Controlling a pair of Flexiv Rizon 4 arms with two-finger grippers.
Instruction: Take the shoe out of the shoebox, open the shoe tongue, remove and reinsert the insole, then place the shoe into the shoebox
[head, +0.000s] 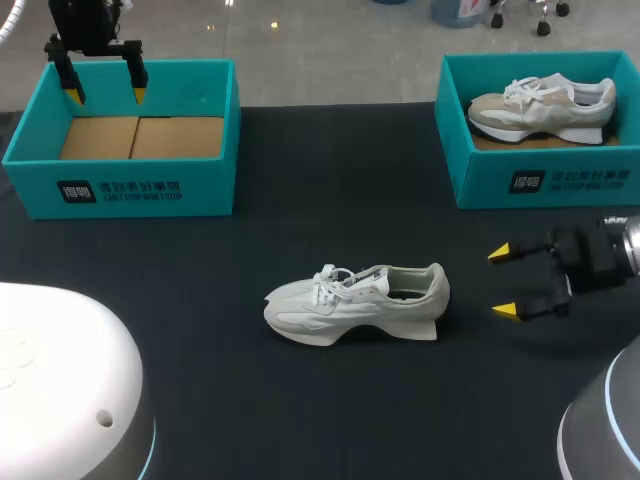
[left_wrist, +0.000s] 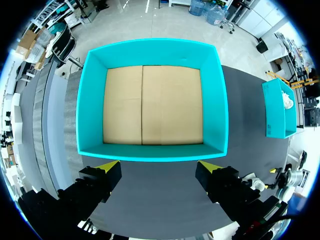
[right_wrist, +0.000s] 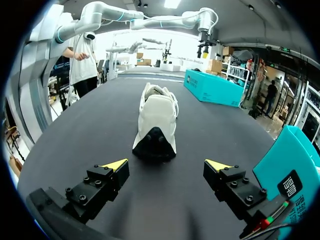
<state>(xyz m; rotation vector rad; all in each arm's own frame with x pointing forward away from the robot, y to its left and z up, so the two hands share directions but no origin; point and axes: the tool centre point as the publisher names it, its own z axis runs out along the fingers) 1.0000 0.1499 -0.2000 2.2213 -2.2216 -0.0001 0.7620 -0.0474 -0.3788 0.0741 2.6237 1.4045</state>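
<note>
The shoe (head: 355, 303) stands on its sole mid-table (head: 300, 400), well apart from both boxes. The right gripper (head: 503, 282) sits near its heel, fingers wide and holding nothing. The left gripper (head: 107, 96) hangs over the left box (head: 130, 190), fingers also wide and empty, while a second shoe (head: 545, 108) lies in the right box (head: 480, 180).

Bright, even overhead light; soft shadows
</note>
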